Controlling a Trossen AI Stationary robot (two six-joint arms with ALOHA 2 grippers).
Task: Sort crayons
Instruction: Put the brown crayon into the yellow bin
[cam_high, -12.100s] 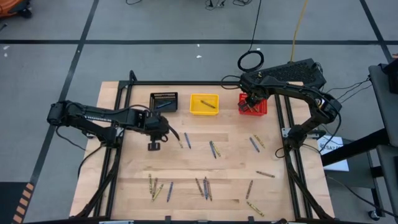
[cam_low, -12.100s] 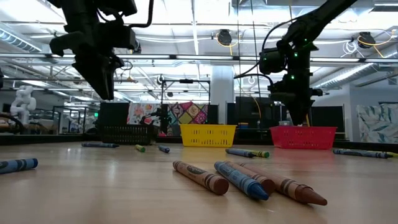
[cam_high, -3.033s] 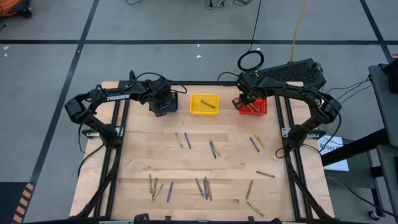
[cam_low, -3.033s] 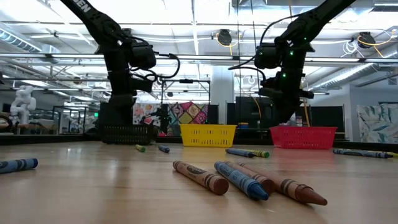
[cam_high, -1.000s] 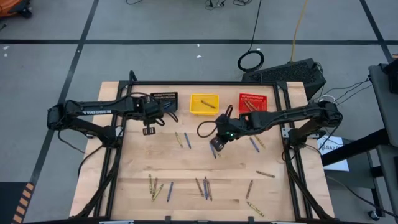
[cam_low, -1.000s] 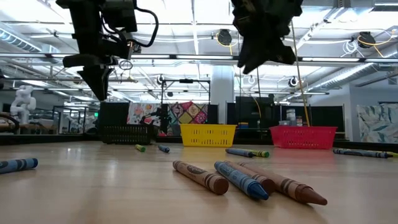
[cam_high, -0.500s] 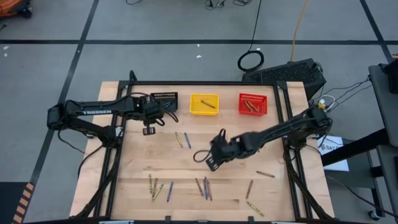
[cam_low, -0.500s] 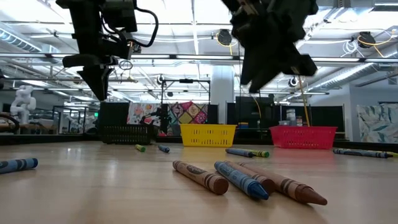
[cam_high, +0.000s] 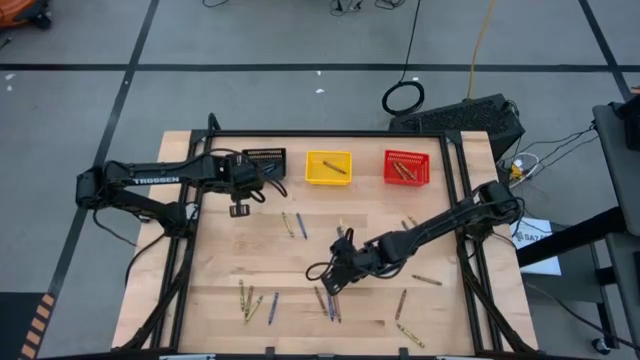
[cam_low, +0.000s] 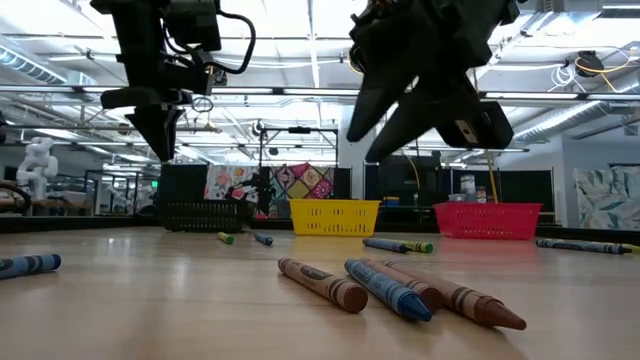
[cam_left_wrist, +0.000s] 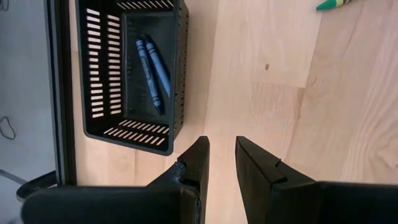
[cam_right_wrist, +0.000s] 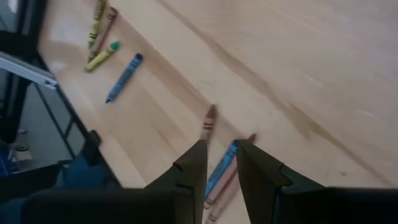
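Note:
Crayons lie scattered flat on the wooden table (cam_high: 230, 265). A small cluster of brown and blue ones (cam_high: 328, 301) lies near the front edge and also shows in the low view (cam_low: 388, 288). My right gripper (cam_high: 334, 284) hovers open and empty just above this cluster; in its wrist view (cam_right_wrist: 221, 158) a brown crayon (cam_right_wrist: 209, 122) and a blue one (cam_right_wrist: 219, 172) lie below the fingers. My left gripper (cam_high: 240, 208) hangs open and empty above the table beside the black bin (cam_left_wrist: 130, 68), which holds two blue crayons (cam_left_wrist: 151, 71).
A yellow bin (cam_high: 328, 166) and a red bin (cam_high: 406, 168) stand along the far edge beside the black bin (cam_high: 264, 162); each holds crayons. More crayons lie at the front left (cam_high: 255, 305), the middle (cam_high: 292, 224) and the right (cam_high: 412, 228). Black frame rails run along both table sides.
My right gripper has swept from the red bin toward the near edge and a little to the left, ending above the front cluster of brown and blue crayons. A blue crayon has moved into the black bin.

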